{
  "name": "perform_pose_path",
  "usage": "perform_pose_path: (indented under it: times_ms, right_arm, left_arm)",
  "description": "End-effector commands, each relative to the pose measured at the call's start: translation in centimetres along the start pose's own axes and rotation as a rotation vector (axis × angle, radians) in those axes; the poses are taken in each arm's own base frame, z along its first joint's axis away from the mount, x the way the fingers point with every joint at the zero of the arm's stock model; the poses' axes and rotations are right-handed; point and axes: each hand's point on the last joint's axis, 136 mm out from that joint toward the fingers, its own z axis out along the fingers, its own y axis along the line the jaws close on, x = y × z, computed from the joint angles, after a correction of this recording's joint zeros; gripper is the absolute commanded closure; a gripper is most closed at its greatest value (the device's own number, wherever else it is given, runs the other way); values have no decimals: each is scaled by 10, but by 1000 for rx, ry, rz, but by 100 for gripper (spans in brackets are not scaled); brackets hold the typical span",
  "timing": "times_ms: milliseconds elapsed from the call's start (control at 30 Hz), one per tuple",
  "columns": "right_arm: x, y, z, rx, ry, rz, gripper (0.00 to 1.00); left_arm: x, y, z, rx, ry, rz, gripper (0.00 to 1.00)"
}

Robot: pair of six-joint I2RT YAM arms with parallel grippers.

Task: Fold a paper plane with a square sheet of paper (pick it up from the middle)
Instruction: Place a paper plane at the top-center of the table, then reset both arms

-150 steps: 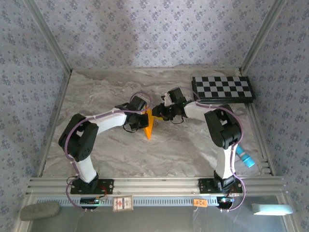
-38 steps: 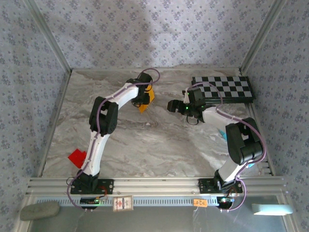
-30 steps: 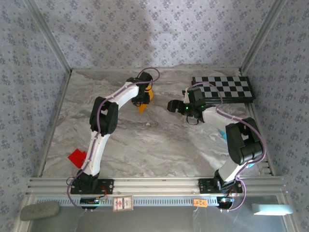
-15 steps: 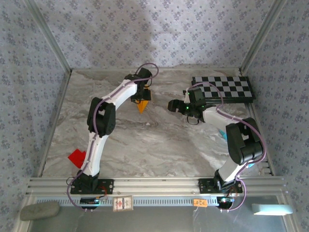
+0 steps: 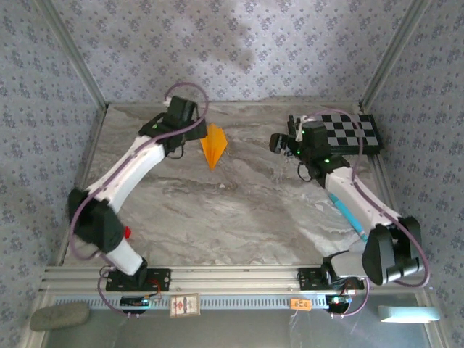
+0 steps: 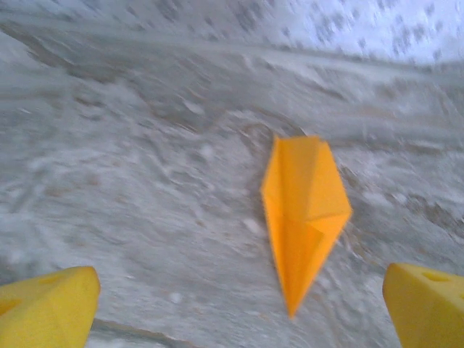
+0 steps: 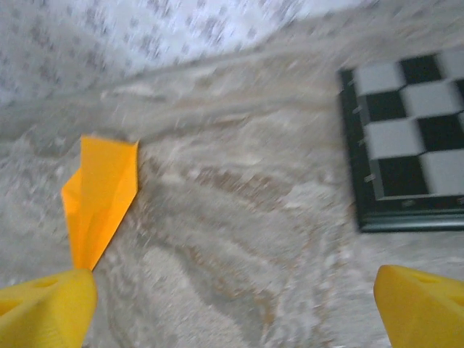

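Lying flat on the marbled table point(image 5: 217, 217) near the back wall, the orange paper plane point(image 5: 213, 146) points its sharp tip toward the arms. The left gripper point(image 6: 239, 315) hovers just left of it, fingers spread wide and empty. The right gripper point(image 7: 232, 312), also spread and empty, hangs by the checkerboard point(image 5: 341, 132).

Top cam's high behind the rig, tilted down over the whole table point(image 5: 217, 217). Both wrist cams sit low and close, facing the back wall point(image 6: 377, 29). Left gets the paper plane point(image 6: 304, 217) around 4 o'clock. Right gets the same paper plane point(image 7: 101, 192) at 9, checkerboard point(image 7: 413, 145) at 3.
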Motion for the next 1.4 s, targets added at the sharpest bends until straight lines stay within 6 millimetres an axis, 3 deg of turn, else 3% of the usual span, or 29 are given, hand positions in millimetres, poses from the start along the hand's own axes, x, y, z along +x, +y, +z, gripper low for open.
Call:
perform_pose_path:
  times_ms: [0, 200, 300, 433, 533, 733, 1033, 1367]
  right_arm:
    - [-4, -48, -21, 224, -55, -24, 0]
    - [9, -114, -33, 459, -107, -12, 0]
    - [19, -137, -31, 529, -151, -64, 0]
    - [42, -160, -24, 584, -177, -124, 0]
    - [63, -173, -13, 577, -142, -137, 0]
    - [81, -165, 7, 425, -153, -187, 0]
    - [79, -157, 18, 283, -213, -256, 0]
    - [94, -163, 41, 257, -173, -257, 0]
  left_arm:
    - [-6, 51, -8, -109, -149, -54, 0]
    - [38, 146, -16, -228, -272, -178, 0]
    - [62, 183, -20, -334, -342, -170, 0]
    - [91, 212, -15, -403, -334, -152, 0]
    - [110, 224, -6, -424, -310, -118, 0]
    - [127, 217, 20, -296, -329, -40, 0]
    - [114, 177, 31, -21, -427, 102, 0]
    - [111, 171, 71, 26, -382, 120, 0]
